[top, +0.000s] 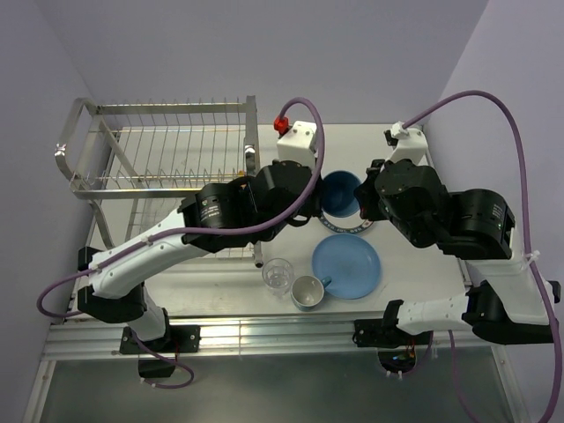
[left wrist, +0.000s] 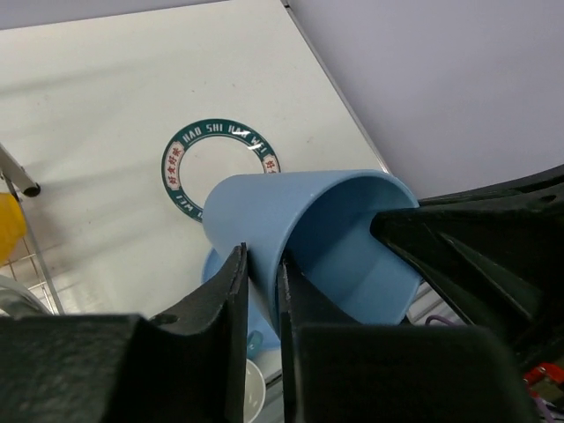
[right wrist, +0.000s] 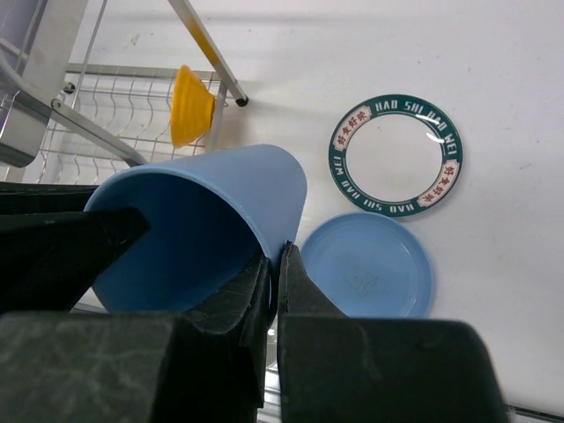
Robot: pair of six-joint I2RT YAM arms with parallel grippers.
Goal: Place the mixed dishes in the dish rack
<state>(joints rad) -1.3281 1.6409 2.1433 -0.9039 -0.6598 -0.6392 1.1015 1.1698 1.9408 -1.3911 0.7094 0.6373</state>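
Overhead: blue tumbler (top: 339, 192) held off the table (top: 220, 278) between both wrists, above the white plate with dark patterned rim (top: 348, 226); fingers hidden there.

Left wrist: left gripper (left wrist: 263, 256) clenched on the tumbler's rim wall, one finger inside, one outside.

Right wrist: right gripper (right wrist: 275, 256) pinched tight on another part of the same rim.

Also here: small yellow-orange bowl (right wrist: 194, 104), tipped on its side on the lower wires of the dish rack (right wrist: 115, 115).

Near the front edge: clear glass (top: 278, 275), then white mug (top: 307, 292) just beside large plain blue plate (top: 346, 266).
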